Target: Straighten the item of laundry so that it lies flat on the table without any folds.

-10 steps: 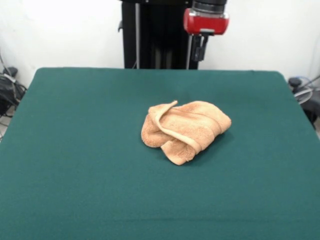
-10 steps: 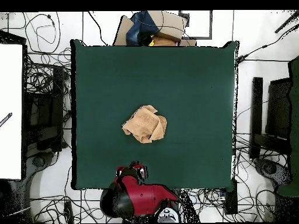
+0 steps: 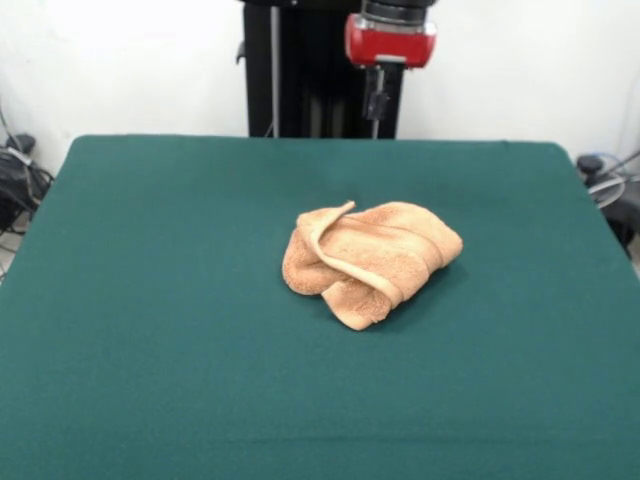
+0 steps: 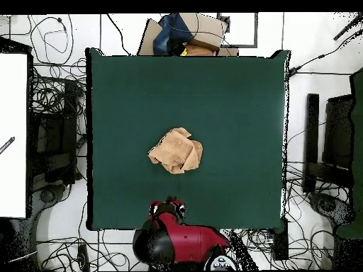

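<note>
One towel (image 3: 368,260) is seen bunched near the middle of the green counter (image 3: 150,300), folded over itself in several layers, with a hemmed border band running diagonally across the top and one corner flipped up at the upper left in the front view. From overhead the towel (image 4: 175,151) reads as a compact crumpled lump, well clear of every counter (image 4: 234,99) edge. The fingers (image 3: 376,108) are held high above the counter's robot-side edge, well apart from the towel, nothing touched. Whether they are released or clenched cannot be told; only a narrow dark stub is visible below the red wrist housing. Overhead, the fingers (image 4: 167,207) are hidden under the arm.
</note>
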